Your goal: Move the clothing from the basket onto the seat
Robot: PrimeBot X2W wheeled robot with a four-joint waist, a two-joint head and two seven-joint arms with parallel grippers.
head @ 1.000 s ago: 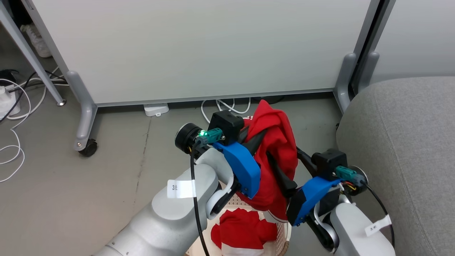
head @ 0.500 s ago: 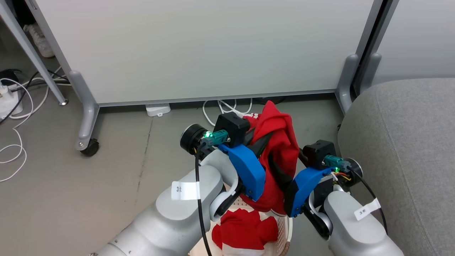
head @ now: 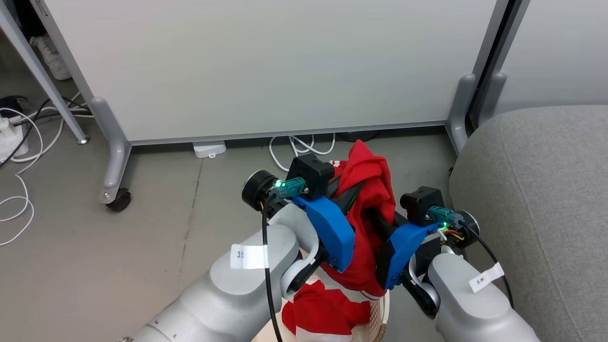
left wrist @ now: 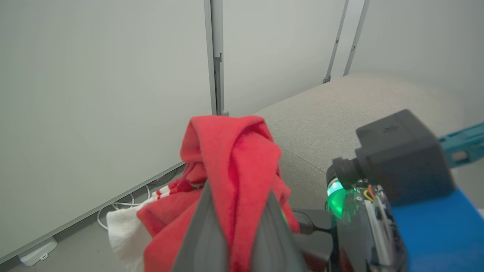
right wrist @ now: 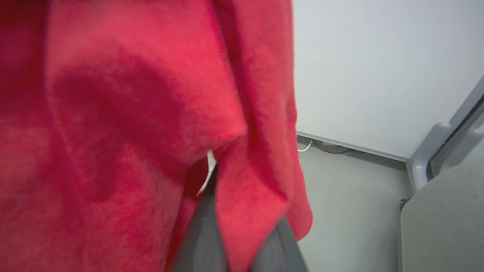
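Left gripper (head: 355,189): pressed together on a fold of the lifted garment (head: 375,187). In the left wrist view, red cloth is seen pinched between its dark fingers (left wrist: 206,226).
Right gripper (head: 380,219): closed on the right side of the same garment, with cloth draped between and over its fingers (right wrist: 278,245).
Lifted garment: held up by both grippers above the basket (head: 383,308). Its lower edge hangs near the rim, but contact cannot be told. White striped trim is seen on its left.
Second garment (head: 327,308): lying crumpled inside the basket.
Basket: on the floor, largely hidden beneath the arms, just left of the seat (head: 536,190).
Seat: at the right, apart from the lifted garment.
Far side: a white partition panel (head: 266,66), with cables (head: 299,143) beneath it.
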